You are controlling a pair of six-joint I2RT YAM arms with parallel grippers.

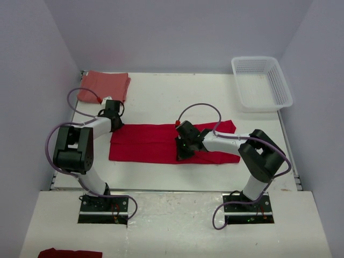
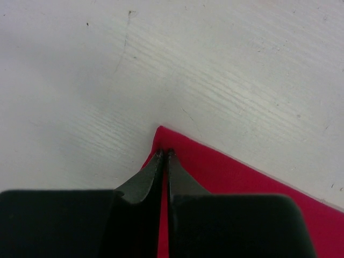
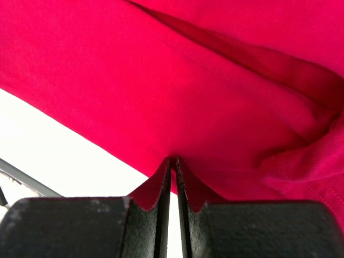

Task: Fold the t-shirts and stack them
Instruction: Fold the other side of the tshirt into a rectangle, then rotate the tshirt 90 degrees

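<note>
The bright red t-shirt (image 1: pixel 150 142) lies as a long folded strip across the middle of the table. My left gripper (image 1: pixel 115 127) sits at its far left corner. The left wrist view shows that gripper (image 2: pixel 164 153) shut on the pointed corner of the red t-shirt (image 2: pixel 231 172), with red cloth between the jaws. My right gripper (image 1: pixel 181 154) is at the strip's near edge, about midway along. It (image 3: pixel 173 159) is shut on that edge of the red t-shirt (image 3: pixel 161 91). The salmon t-shirt (image 1: pixel 104 86) lies folded at the back left corner, apart from both grippers.
A white lattice basket (image 1: pixel 262 83) stands at the back right. Another piece of red cloth (image 1: pixel 70 252) shows at the bottom left, off the table. Bare white tabletop (image 1: pixel 161 97) lies behind the strip, and walls close in left, right and behind.
</note>
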